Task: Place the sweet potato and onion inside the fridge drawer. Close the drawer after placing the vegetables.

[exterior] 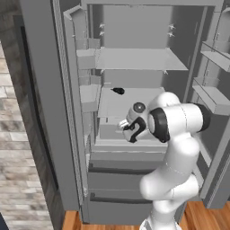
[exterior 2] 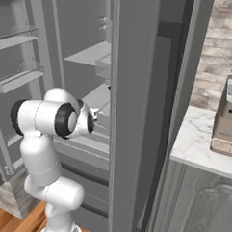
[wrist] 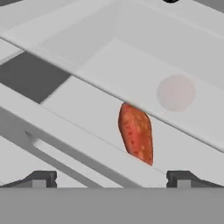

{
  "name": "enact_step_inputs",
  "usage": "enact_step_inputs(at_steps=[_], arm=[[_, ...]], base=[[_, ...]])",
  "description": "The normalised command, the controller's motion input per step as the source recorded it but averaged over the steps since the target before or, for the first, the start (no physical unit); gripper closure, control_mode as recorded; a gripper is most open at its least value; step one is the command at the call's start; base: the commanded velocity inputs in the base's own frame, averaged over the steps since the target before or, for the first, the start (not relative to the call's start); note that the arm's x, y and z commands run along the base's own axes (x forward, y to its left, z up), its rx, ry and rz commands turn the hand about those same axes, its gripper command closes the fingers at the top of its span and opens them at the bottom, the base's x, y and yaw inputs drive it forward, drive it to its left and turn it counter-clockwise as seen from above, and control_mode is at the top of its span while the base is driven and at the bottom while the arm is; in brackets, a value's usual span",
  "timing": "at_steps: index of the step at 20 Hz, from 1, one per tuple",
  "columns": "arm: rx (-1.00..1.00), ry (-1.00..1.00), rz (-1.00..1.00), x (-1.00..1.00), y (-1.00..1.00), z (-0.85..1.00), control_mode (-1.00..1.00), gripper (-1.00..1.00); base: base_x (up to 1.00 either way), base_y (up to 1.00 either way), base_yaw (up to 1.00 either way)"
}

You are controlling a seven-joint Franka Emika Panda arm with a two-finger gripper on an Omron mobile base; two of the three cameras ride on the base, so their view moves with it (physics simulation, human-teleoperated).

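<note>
The sweet potato (wrist: pixel 136 133), orange-red and tapered, lies inside the open fridge drawer (wrist: pixel 83 107), against its front wall. Just beyond it a faint, washed-out pinkish ball shows through a pale panel; it looks like the onion (wrist: pixel 176 92). My gripper (wrist: pixel 111 179) hangs above the drawer's front rim, open, with nothing between its fingertips (wrist: pixel 40 179). In the left base view the gripper (exterior: pixel 127 130) reaches down into the fridge over the drawer (exterior: pixel 112 134), and in the right base view the gripper (exterior 2: pixel 92 117) is partly hidden by my own wrist.
A small black object (exterior: pixel 118 90) rests on the shelf above the drawer. Freezer drawers with dark bars (exterior: pixel 121 179) lie below. Door shelves (exterior: pixel 211 94) stand open to the right. A marble counter with an appliance (exterior 2: pixel 226 123) sits right of the fridge.
</note>
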Motion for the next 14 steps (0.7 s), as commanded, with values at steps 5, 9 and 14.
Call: enact_step_inputs(at_steps=[5,9,14], arm=[[0.0,-0.1,0.0,0.75,-0.19,0.0,-1.0,-1.0],[0.0,-0.03,0.0,0.71,-0.15,0.0,-1.0,-1.0],[0.0,-0.07,0.0,0.3,-0.01,0.0,-1.0,-1.0]], base=[[0.0,0.0,0.0],[0.0,0.0,0.0],[0.0,0.0,0.0]])
